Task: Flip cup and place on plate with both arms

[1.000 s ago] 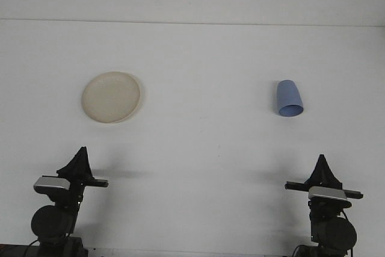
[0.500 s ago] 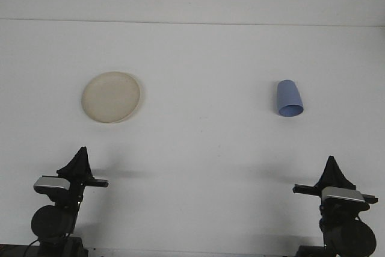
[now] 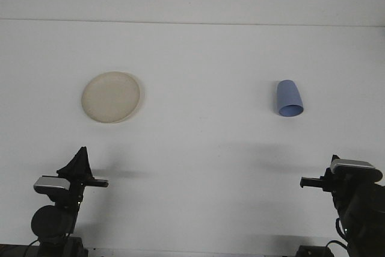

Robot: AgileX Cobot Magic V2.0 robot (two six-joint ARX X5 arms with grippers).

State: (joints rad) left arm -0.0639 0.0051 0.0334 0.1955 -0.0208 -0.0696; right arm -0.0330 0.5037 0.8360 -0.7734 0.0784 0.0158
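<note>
Two arms: I see both at the near edge of the white table (image 3: 198, 167), the left still, the right moving, neither touching anything.
Cup: I read the blue cup (image 3: 289, 99) as lying on its side on the right half of the table, well apart from both arms.
Cup axis: its long axis runs roughly away from me, tilted slightly, with the wider open rim toward the near edge and the narrower closed base farther off.
Plate: the cream plate (image 3: 111, 97) sits on the left half of the table, bare, well apart from the cup.
Right gripper: I find the right gripper (image 3: 337, 176) raised at the near right corner, mostly hidden behind its own camera housing; I cannot tell how its jaws stand.
Left gripper: the left gripper (image 3: 77, 164) points away from me with its fingers drawn together to a tip, so I judge it clenched on nothing.
Key relation: the cup lies ahead of the right gripper and a little to its left; the right arm is clearly the nearer one, while the left arm sits almost straight below the plate.
Step in hand: I judge nothing is grasped yet, and the reach to the cup is the first step.
Next move calls for: I would send the right arm forward and slightly leftward, and approach across the cup's body rather than along its axis.
Risk: a cup on its side may roll if nudged off centre.
</note>
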